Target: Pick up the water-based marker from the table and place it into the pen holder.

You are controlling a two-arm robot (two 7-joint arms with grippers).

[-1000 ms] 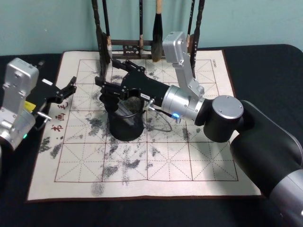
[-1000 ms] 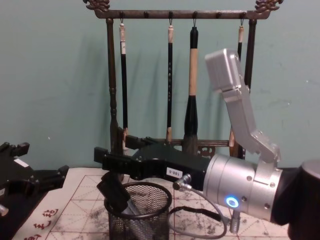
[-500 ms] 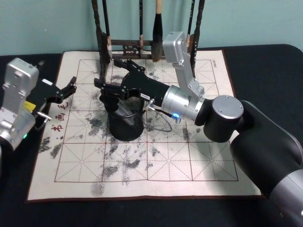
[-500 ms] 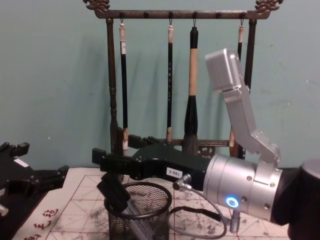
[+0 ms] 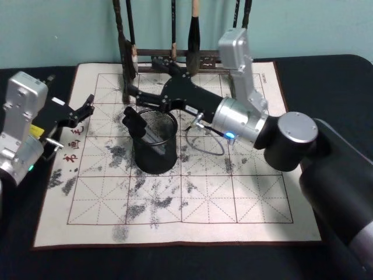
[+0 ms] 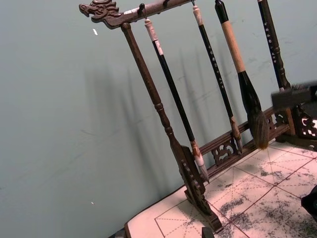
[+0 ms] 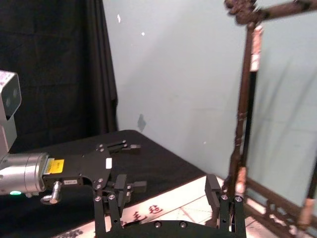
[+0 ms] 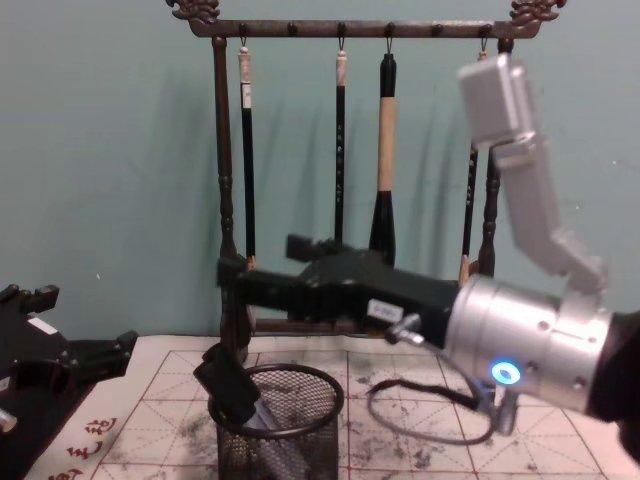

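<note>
- teal wall and a black counter carry the gridded calligraphy mat point(image 5: 233, 192), with the pen holder point(image 5: 155, 143) the landmark on it.
- water-based marker point(image 5: 135, 124) leans inside the pen holder, its cap over the rim, so delivery looks done.
- right claw point(image 5: 140, 99) hangs just above and behind the pen holder, fingers spread, pinching nothing.
- left claw point(image 5: 83, 109) idles well left of the pen holder, fingers apart.
- brush rack point(image 8: 350, 150) stands behind the pen holder.

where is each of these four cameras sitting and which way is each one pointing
Head view: high, looking down at the pen holder; both arms show.
Chest view: low, facing the brush rack; right gripper above the holder.
Left wrist view: on the parked left arm, facing the rack.
Right wrist view: looks past its open fingers at the left gripper.
All four share the rack.
</note>
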